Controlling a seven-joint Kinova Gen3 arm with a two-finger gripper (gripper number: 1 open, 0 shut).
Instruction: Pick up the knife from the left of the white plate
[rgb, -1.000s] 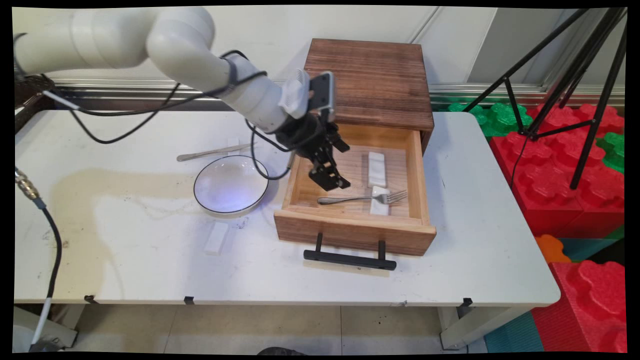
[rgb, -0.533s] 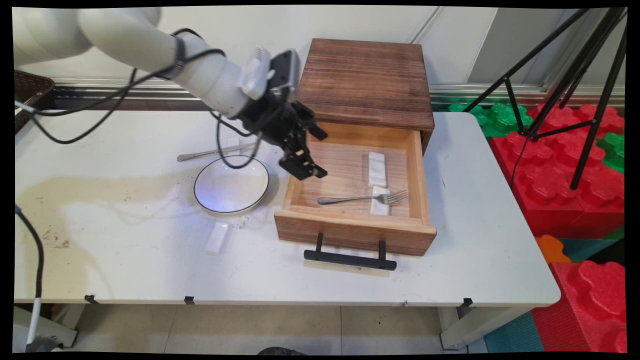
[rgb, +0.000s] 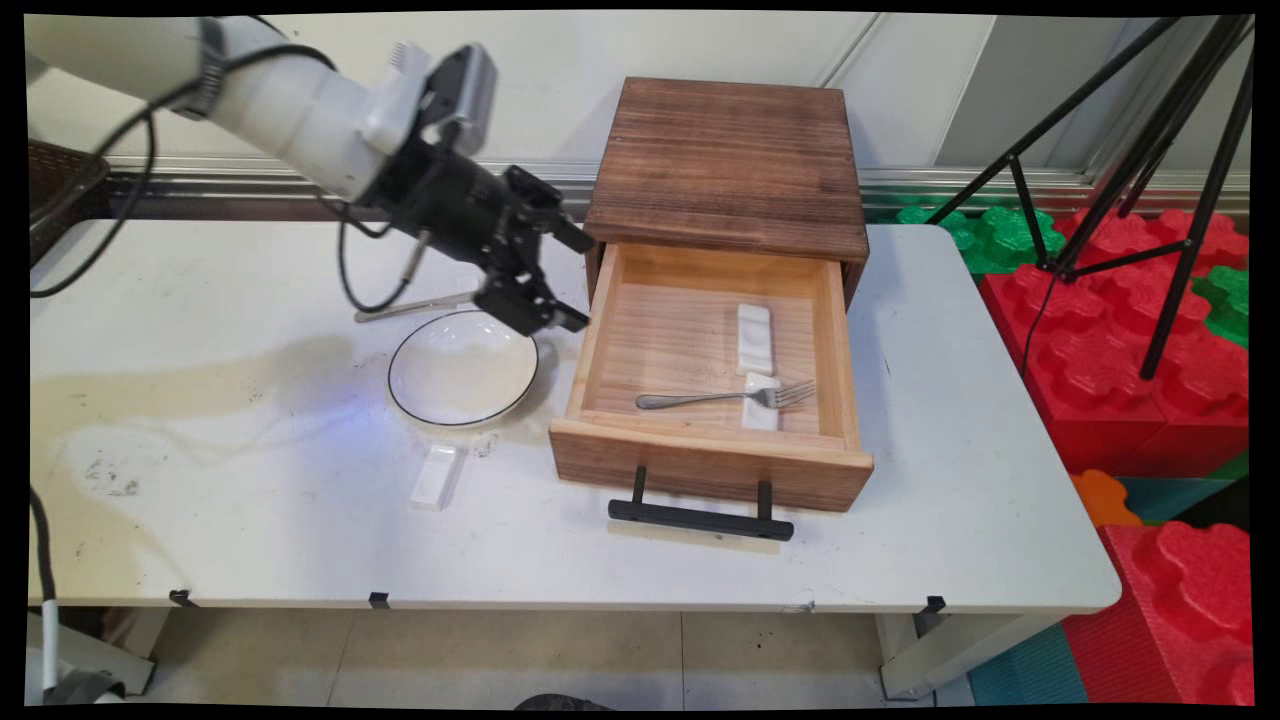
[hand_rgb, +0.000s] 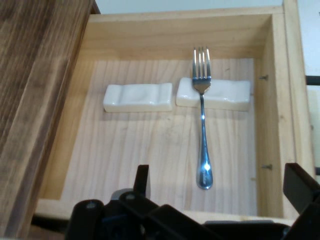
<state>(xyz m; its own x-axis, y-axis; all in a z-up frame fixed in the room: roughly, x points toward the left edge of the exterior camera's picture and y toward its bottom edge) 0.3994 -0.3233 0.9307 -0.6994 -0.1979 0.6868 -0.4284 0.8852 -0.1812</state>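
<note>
Steel fork (rgb: 725, 397) in open drawer (rgb: 830, 345), tines on white rest (rgb: 760, 412): thin, stiff, slick; best pinched mid-handle | claw (rgb: 548, 275) spread, empty, above bowl (rgb: 462, 370) on tabletop (rgb: 250, 500).

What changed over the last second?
The tool backed out of the open drawer, moving left and up; it now hangs open and empty beside the drawer's left wall, above the plate's far rim. Nothing was gripped or released. The fork still rests on its white rest; the other rests and the utensil behind the plate are unmoved.
</note>
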